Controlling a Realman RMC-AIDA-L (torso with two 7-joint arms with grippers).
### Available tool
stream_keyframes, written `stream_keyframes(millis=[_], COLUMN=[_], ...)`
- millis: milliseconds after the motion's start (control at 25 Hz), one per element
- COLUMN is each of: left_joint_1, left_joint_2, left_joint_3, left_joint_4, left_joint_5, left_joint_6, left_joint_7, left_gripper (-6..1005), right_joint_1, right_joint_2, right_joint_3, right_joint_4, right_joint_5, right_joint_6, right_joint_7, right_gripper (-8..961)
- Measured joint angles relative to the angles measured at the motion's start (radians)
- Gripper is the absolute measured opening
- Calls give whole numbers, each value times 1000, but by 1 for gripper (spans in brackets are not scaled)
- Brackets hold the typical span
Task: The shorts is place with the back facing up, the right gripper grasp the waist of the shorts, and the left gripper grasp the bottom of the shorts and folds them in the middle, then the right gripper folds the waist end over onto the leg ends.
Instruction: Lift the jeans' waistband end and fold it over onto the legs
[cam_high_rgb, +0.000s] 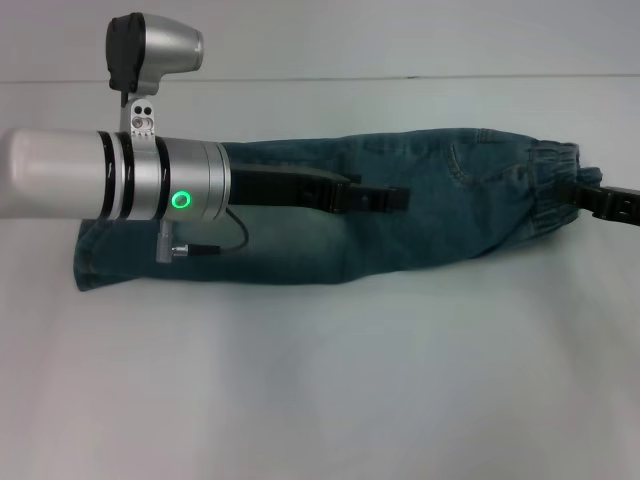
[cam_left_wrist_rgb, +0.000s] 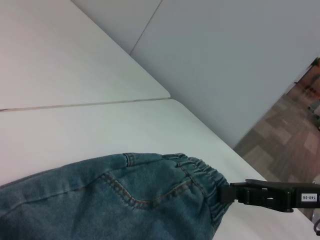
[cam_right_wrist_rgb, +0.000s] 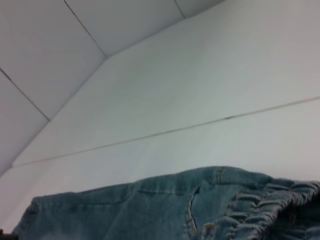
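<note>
Lying already halved lengthwise, the shorts (cam_high_rgb: 400, 205) are pinched at three o'clock by the right gripper (cam_high_rgb: 580, 192); the left gripper (cam_high_rgb: 395, 198) holds nothing, final fold pending.

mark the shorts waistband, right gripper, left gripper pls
waist of the shorts (cam_high_rgb: 548, 190): head view, on the puckered elastic band.
right gripper (cam_left_wrist_rgb: 235, 192): left wrist view, at its tip on the waistband.
left gripper (cam_high_rgb: 400, 198): head view, at its black tip above the denim.
</note>
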Motion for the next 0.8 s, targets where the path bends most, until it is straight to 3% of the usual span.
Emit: stream_keyframes(millis=[440,800], left_joint_1=[-8,-12], left_joint_2=[-3,-5], left_joint_3=[15,118], left_joint_4=[-11,-21], left_joint_5=[-57,-139], left_joint_6=[-14,-94], left_joint_7=[7,8], left_gripper=[891,890], right_joint_1=[-10,-40], right_joint_2=[18,8], right_joint_3=[0,3], right_joint_4=[-6,-19], right_joint_5=[36,123], right_joint_6=[-22,-71], right_joint_7=[-28,-63], right_gripper=[42,42])
